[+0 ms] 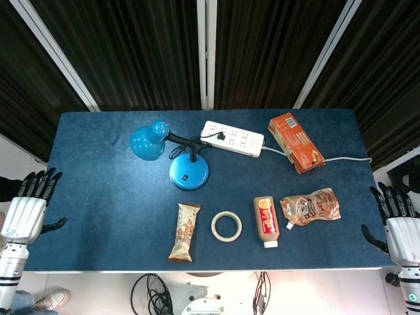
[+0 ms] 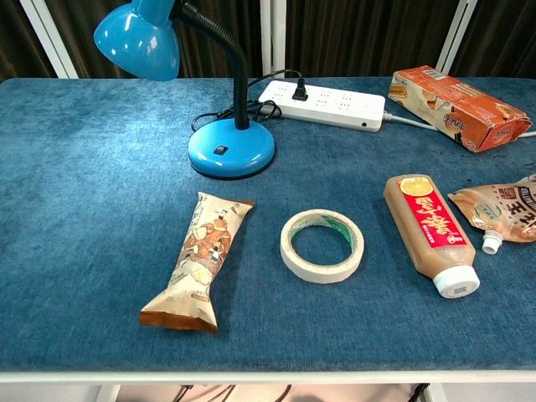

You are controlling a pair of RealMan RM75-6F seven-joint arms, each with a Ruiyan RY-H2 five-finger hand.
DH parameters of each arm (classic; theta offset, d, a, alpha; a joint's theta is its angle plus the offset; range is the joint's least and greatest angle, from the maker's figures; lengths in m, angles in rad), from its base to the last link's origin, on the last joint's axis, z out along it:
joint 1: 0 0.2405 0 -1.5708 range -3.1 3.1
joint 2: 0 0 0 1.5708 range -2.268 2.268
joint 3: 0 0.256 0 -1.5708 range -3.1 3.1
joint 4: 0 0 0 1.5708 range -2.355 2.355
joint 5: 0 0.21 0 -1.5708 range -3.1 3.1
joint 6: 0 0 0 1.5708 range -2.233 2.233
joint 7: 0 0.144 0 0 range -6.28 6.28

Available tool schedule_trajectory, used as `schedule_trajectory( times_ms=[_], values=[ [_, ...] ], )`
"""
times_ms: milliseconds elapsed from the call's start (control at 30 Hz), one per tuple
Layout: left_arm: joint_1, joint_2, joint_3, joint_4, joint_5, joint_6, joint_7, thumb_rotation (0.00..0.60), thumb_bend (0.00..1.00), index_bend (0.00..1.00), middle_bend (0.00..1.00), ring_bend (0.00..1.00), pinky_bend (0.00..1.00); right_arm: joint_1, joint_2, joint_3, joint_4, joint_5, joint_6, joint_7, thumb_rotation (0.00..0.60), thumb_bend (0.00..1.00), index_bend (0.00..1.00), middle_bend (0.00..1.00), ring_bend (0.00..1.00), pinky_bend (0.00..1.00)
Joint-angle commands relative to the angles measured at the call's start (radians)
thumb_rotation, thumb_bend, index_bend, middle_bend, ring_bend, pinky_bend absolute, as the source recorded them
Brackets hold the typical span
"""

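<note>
— Hovering off the table's left edge, the left hand (image 1: 26,203) has fingers spread and holds nothing?
— Yes, and the right hand (image 1: 399,223) off the right edge is likewise released. Nearest the left hand stands the blue desk lamp; nearest the right, the brown spouted pouch (image 1: 311,207).
— Between them?
— A cream tape ring (image 1: 226,226), beside a brown bottle with white cap (image 1: 266,221).

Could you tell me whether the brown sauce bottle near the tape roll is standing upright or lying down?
Lying down: the brown sauce bottle rests on its side on the table, white cap toward the front edge, label up.
</note>
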Motion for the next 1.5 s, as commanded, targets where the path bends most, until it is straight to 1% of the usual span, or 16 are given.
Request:
schedule_trajectory(
  times_ms=[33, 267, 367, 500, 567, 633, 733, 833, 967, 1100, 1167, 1333, 1400, 1500],
  values=[
    [0.002, 0.003, 0.001, -0.004, -0.001, 0.001, 0.003, 0.6, 0.0, 0.02, 0.0, 0.0, 0.0, 0.002, -0.001, -0.001, 0.001, -0.001, -0.003, 0.003, 0.6, 0.24, 0.0, 0.0, 0.0, 0.0],
    [0.006, 0.009, 0.013, -0.024, 0.021, 0.007, -0.016, 0.6, 0.0, 0.02, 0.0, 0.0, 0.0, -0.001, 0.004, -0.005, 0.0, -0.014, 0.009, 0.011, 0.6, 0.24, 0.0, 0.0, 0.0, 0.0],
    [-0.004, 0.006, 0.018, -0.028, 0.031, -0.011, -0.039, 0.6, 0.0, 0.02, 0.0, 0.0, 0.0, -0.005, 0.008, -0.001, -0.001, -0.007, 0.017, 0.015, 0.6, 0.24, 0.0, 0.0, 0.0, 0.0],
    [-0.038, -0.011, 0.022, -0.02, 0.07, -0.045, -0.082, 0.6, 0.03, 0.02, 0.0, 0.0, 0.0, -0.005, 0.01, 0.004, -0.003, 0.001, 0.017, 0.013, 0.6, 0.24, 0.0, 0.0, 0.0, 0.0],
    [-0.065, -0.03, 0.024, -0.012, 0.094, -0.074, -0.098, 0.6, 0.07, 0.02, 0.01, 0.0, 0.0, -0.003, 0.01, 0.004, -0.005, 0.001, 0.015, 0.008, 0.6, 0.24, 0.0, 0.0, 0.0, 0.0],
    [-0.093, -0.052, 0.025, -0.005, 0.111, -0.105, -0.11, 0.6, 0.15, 0.02, 0.02, 0.0, 0.0, -0.002, 0.009, 0.006, -0.011, 0.0, 0.016, 0.006, 0.6, 0.24, 0.0, 0.0, 0.0, 0.0],
    [-0.152, -0.091, 0.021, 0.008, 0.121, -0.182, -0.117, 0.6, 0.22, 0.02, 0.03, 0.0, 0.0, 0.0, 0.011, 0.008, -0.024, -0.007, 0.022, -0.002, 0.6, 0.24, 0.0, 0.0, 0.0, 0.0],
    [-0.2, -0.128, 0.011, 0.029, 0.106, -0.251, -0.128, 0.6, 0.26, 0.02, 0.03, 0.0, 0.0, -0.001, 0.013, 0.008, -0.034, -0.013, 0.029, -0.002, 0.6, 0.24, 0.0, 0.0, 0.0, 0.0],
    [-0.266, -0.188, -0.009, 0.066, 0.077, -0.333, -0.162, 0.6, 0.27, 0.01, 0.04, 0.0, 0.0, -0.006, 0.015, 0.005, -0.035, -0.019, 0.038, 0.009, 0.6, 0.24, 0.0, 0.0, 0.0, 0.0],
    [-0.327, -0.251, -0.027, 0.114, 0.06, -0.394, -0.176, 0.6, 0.29, 0.01, 0.06, 0.0, 0.0, -0.012, 0.023, 0.005, -0.033, -0.016, 0.045, 0.023, 0.6, 0.24, 0.0, 0.0, 0.0, 0.0],
    [-0.347, -0.277, -0.033, 0.135, 0.054, -0.411, -0.187, 0.6, 0.31, 0.01, 0.07, 0.0, 0.0, -0.014, 0.024, 0.004, -0.03, -0.014, 0.046, 0.03, 0.6, 0.24, 0.0, 0.0, 0.0, 0.0],
    [-0.4, -0.353, -0.033, 0.212, 0.065, -0.44, -0.235, 0.6, 0.47, 0.01, 0.09, 0.0, 0.0, -0.021, 0.025, 0.004, -0.018, -0.008, 0.052, 0.049, 0.6, 0.24, 0.0, 0.0, 0.0, 0.0],
    [-0.414, -0.376, -0.031, 0.237, 0.067, -0.448, -0.245, 0.6, 0.5, 0.01, 0.1, 0.0, 0.0, -0.022, 0.024, 0.005, -0.012, -0.005, 0.053, 0.055, 0.6, 0.24, 0.0, 0.0, 0.0, 0.0],
    [-0.436, -0.409, -0.027, 0.271, 0.066, -0.463, -0.256, 0.6, 0.51, 0.01, 0.1, 0.0, 0.0, -0.021, 0.024, 0.005, -0.004, 0.001, 0.047, 0.063, 0.6, 0.24, 0.0, 0.0, 0.0, 0.0]
  ],
)
